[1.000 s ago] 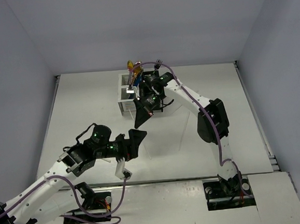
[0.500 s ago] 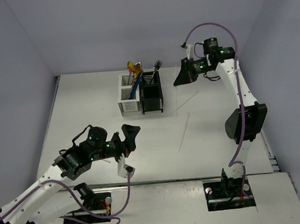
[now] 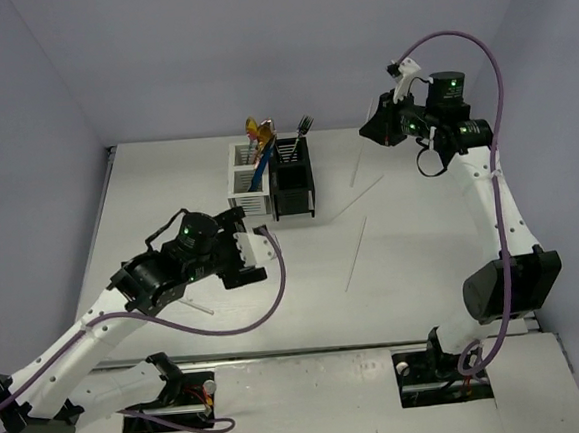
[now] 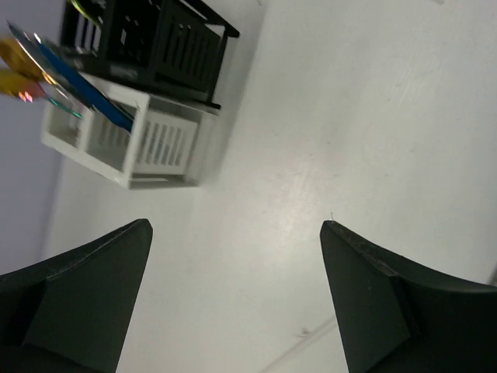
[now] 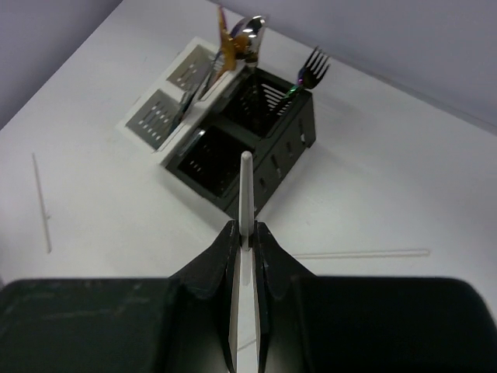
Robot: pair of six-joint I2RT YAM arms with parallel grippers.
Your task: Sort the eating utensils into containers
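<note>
- The table (image 3: 424, 266) is walled at the back and on both sides. Its widest bare stretch lies right of centre, between the caddies and the right arm.
- The left gripper (image 4: 234, 224) hangs well above the table near the front of the caddies, a little to their left. Its jaws gape wide with nothing between them, and bare tabletop shows through the gap.
- The right gripper (image 5: 246, 230) sits high near the far right corner, well apart from the caddies. Its jaws are pinched almost together on a thin white stick (image 5: 246, 186), whose free end points toward the black caddy.
- The white caddy (image 3: 244, 183) and black caddy (image 3: 292, 184) stand upright and touching, side by side near the back edge at mid-table, white on the left.
- Gold and blue utensils (image 3: 256, 139) lean out of the top of the white caddy, and a dark fork (image 3: 304, 126) stands in the black one.
- Two loose sticks (image 3: 356, 254) lie flat on the open stretch right of the caddies, apart from one another. A third stick (image 3: 198, 307) lies just beside the left arm.
</note>
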